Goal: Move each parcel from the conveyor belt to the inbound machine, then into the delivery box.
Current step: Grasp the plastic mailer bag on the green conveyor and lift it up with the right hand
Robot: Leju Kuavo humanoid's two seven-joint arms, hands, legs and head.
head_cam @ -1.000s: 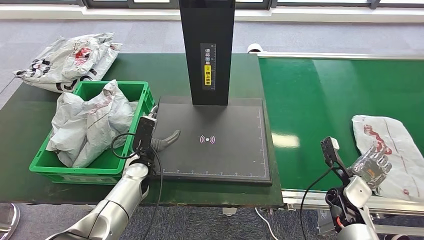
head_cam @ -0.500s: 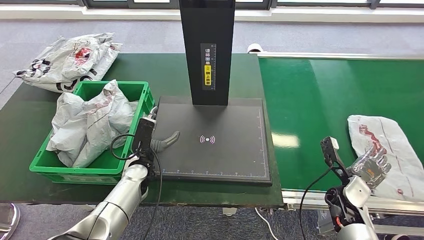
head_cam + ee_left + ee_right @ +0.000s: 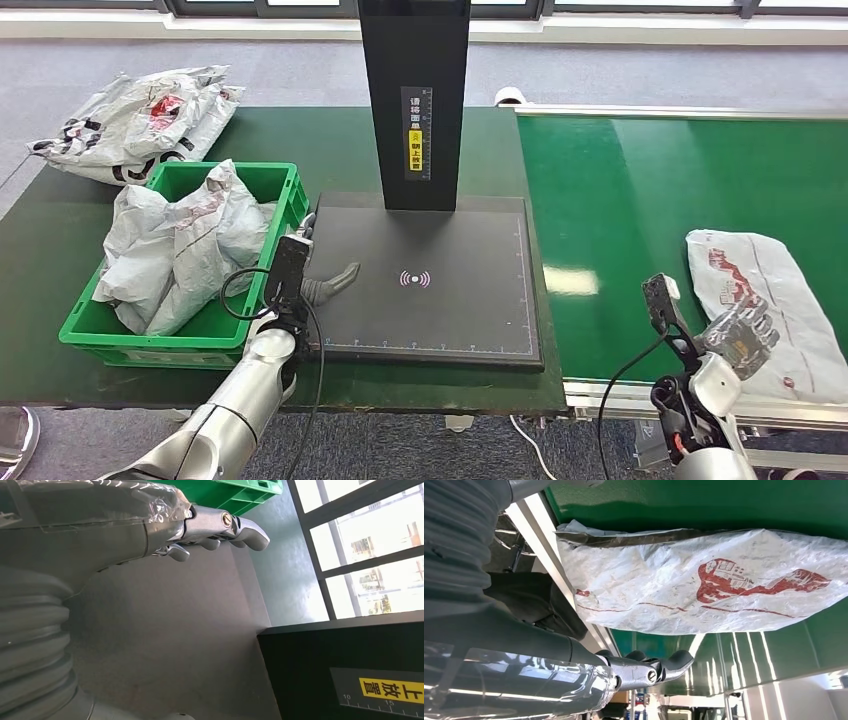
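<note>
A white parcel [image 3: 762,292] with red print lies on the green conveyor belt [image 3: 620,200] at the right. My right hand [image 3: 742,335] hovers at its near edge, fingers spread and empty; the right wrist view shows the parcel [image 3: 704,590] just beyond that hand [image 3: 644,667]. My left hand [image 3: 326,285] is over the left edge of the inbound machine's black plate [image 3: 440,310], fingers stretched out and holding nothing; the left wrist view shows it [image 3: 220,530] the same way. The green delivery box [image 3: 150,350] stands left of the plate with several white parcels [image 3: 180,250] in it.
The machine's black column [image 3: 415,100] rises behind the plate. More white parcels [image 3: 140,120] are piled at the table's back left. A metal rail [image 3: 700,405] edges the belt's near side.
The parcel on the belt has slid left towards the machine. Both hands have stayed almost where they were.
</note>
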